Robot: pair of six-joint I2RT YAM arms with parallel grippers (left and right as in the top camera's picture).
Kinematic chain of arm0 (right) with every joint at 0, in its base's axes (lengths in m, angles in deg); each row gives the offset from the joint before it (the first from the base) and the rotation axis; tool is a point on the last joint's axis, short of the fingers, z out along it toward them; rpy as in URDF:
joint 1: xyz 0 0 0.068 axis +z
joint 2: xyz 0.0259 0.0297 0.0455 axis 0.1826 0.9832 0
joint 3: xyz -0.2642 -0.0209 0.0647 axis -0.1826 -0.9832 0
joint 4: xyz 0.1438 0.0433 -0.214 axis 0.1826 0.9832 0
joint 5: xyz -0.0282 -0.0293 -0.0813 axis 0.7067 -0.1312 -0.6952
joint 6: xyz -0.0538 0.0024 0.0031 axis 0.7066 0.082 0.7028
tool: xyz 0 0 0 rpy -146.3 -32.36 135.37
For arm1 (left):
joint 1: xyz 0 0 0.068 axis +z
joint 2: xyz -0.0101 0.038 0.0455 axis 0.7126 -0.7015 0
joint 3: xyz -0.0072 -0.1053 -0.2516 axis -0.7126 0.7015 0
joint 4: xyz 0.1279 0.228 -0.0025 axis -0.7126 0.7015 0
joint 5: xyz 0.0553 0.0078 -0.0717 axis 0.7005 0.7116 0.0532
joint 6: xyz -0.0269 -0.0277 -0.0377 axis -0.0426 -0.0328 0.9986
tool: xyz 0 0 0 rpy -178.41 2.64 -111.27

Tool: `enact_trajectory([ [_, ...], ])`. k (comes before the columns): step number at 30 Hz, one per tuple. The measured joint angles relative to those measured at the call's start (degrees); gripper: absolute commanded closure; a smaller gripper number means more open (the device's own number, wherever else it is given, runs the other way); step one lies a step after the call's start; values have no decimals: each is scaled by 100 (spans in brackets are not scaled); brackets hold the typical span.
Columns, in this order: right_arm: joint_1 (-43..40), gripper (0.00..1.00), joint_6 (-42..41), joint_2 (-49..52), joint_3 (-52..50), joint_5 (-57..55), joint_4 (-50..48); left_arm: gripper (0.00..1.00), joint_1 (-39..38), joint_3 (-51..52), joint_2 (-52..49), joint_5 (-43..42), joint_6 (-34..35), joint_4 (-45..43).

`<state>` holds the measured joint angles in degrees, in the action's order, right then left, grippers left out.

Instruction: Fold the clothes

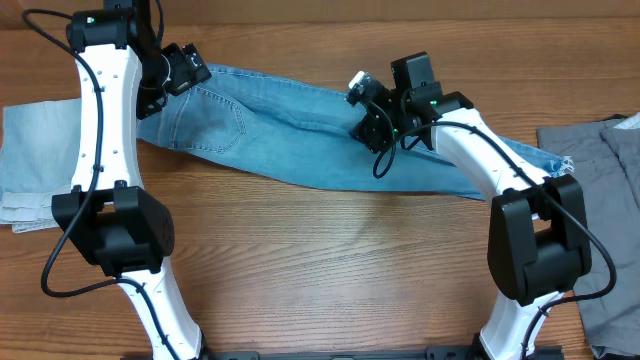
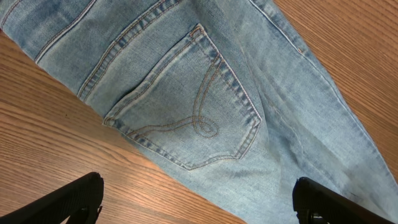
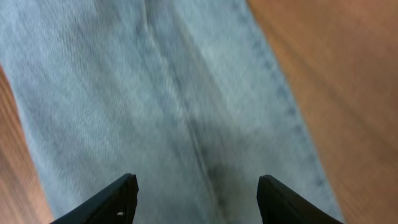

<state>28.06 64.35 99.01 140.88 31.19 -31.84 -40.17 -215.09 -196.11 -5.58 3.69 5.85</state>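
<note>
Jeans [image 1: 290, 140] flat on table [image 1: 330, 250]; left gripper [image 2: 198, 206] spread wide near back pocket [image 2: 186, 106], right gripper [image 3: 196, 202] part open above leg seam [image 3: 186, 118].

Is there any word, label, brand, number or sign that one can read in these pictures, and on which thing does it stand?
None can be read. The jeans show no label. Their back pocket bears only a curved stitched ornament, not letters. The paler denim and the grey trousers show no print.
</note>
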Motion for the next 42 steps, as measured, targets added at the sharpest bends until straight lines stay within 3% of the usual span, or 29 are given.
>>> enact_trajectory([
  [9, 83, 32, 970, 649, 0, -284, -599, 0, 0, 0, 0, -2, 0, 0],
  [15, 94, 44, 1117, 732, -2, -348, -546, 0, 0, 0, 0, 0, 0, 0],
  [19, 98, 59, 1130, 763, 0, -339, -546, 0, 0, 0, 0, -2, 0, 0],
  [24, 120, 59, 1139, 848, 0, -317, -568, 0, 0, 0, 0, -2, 0, 0],
  [26, 127, 66, 1141, 848, 0, -308, -579, 0, 0, 0, 0, 0, 0, -2],
  [29, 125, 94, 1143, 848, 0, -299, -621, 0, 0, 0, 0, -2, 0, 0],
  [30, 127, 96, 1154, 848, 0, -293, -638, 0, 0, 0, 0, -2, 0, 0],
  [37, 125, 96, 826, 850, 57, -415, -1287, 0, 0, 0, 0, -2, 0, 0],
  [42, 122, 96, 610, 870, 420, -1093, -1300, 0, 0, 0, 0, -2, 0, 0],
])
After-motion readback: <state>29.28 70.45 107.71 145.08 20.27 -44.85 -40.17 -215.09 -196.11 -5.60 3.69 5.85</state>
